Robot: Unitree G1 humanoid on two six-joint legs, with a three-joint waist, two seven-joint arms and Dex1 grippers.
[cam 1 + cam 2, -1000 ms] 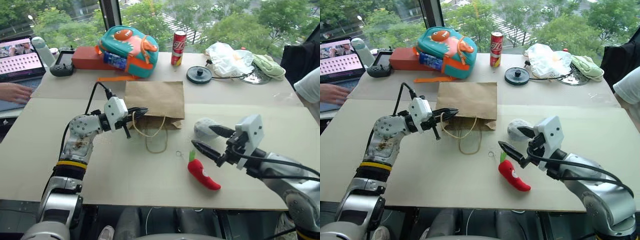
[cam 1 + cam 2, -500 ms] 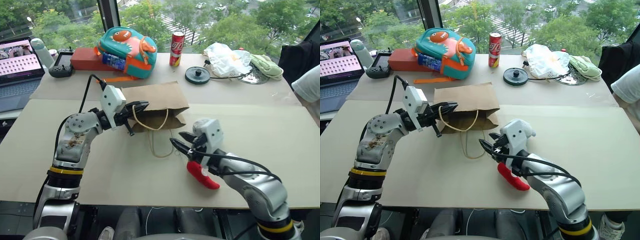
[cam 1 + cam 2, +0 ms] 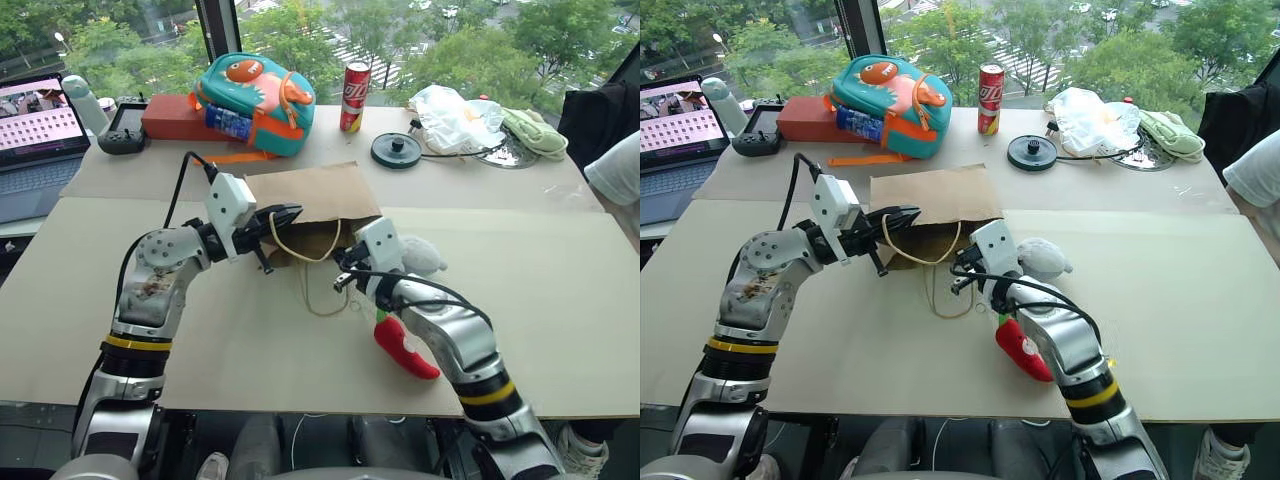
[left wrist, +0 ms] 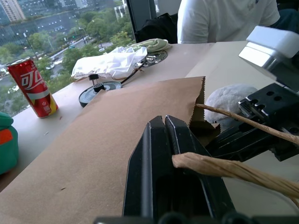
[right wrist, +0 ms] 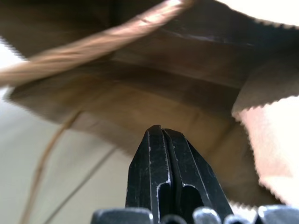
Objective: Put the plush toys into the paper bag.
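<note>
The brown paper bag (image 3: 310, 190) lies on its side mid-table, its mouth toward me and held open. My left gripper (image 3: 290, 213) is shut on the bag's upper cord handle (image 4: 215, 167) at the mouth's left corner, lifting the top lip. Just in front of the mouth, my right gripper (image 3: 341, 272) is shut with nothing in it, and its fingertips (image 5: 160, 135) point into the bag's opening. The grey-and-white plush toy (image 3: 422, 255) lies on the table just behind my right wrist. Under my right forearm lies the red chili plush toy (image 3: 405, 348).
Along the far edge stand a teal-and-orange dinosaur backpack (image 3: 258, 90), a red can (image 3: 357, 97), a black round disc (image 3: 398, 150) and a white plastic bag (image 3: 455, 115). A laptop (image 3: 40, 115) sits far left. A person's white sleeve (image 3: 615, 170) shows at the right edge.
My right gripper moved forward and left from beside the toys to the bag's mouth and went from open to shut. The bag's top lip rose. The hand at the laptop is gone.
</note>
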